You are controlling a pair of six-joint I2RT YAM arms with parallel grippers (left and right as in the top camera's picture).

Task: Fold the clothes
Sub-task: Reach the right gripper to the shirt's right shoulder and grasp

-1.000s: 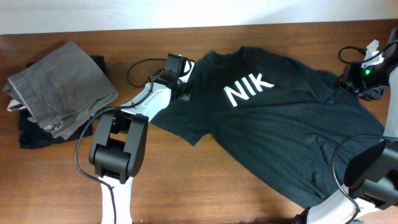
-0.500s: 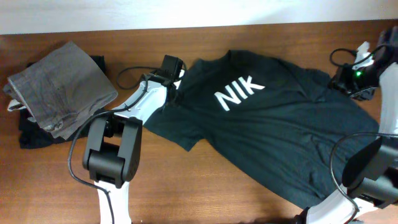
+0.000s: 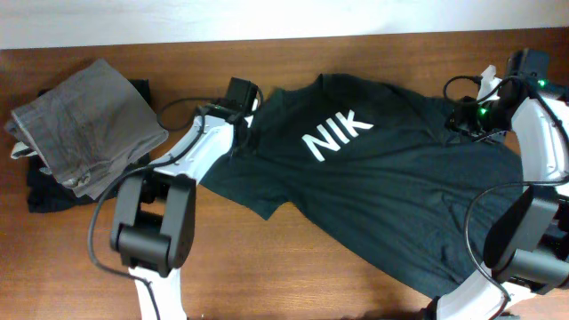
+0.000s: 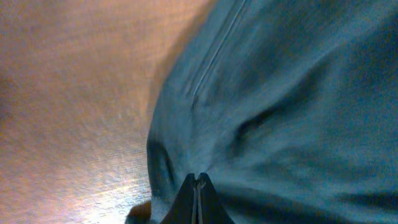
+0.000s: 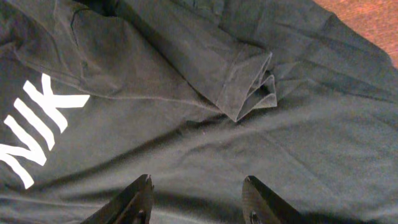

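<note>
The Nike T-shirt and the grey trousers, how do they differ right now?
The T-shirt is spread open and rumpled; the grey trousers are folded. The T-shirt is dark with white lettering; the trousers are plain lighter grey. The T-shirt lies straight on the table; the trousers sit on a black garment.

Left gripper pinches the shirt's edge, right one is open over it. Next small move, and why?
Probably lower the right gripper onto the bunched sleeve cuff and close: its jaws stand open above the T-shirt, while the left gripper pinches the fabric.
</note>
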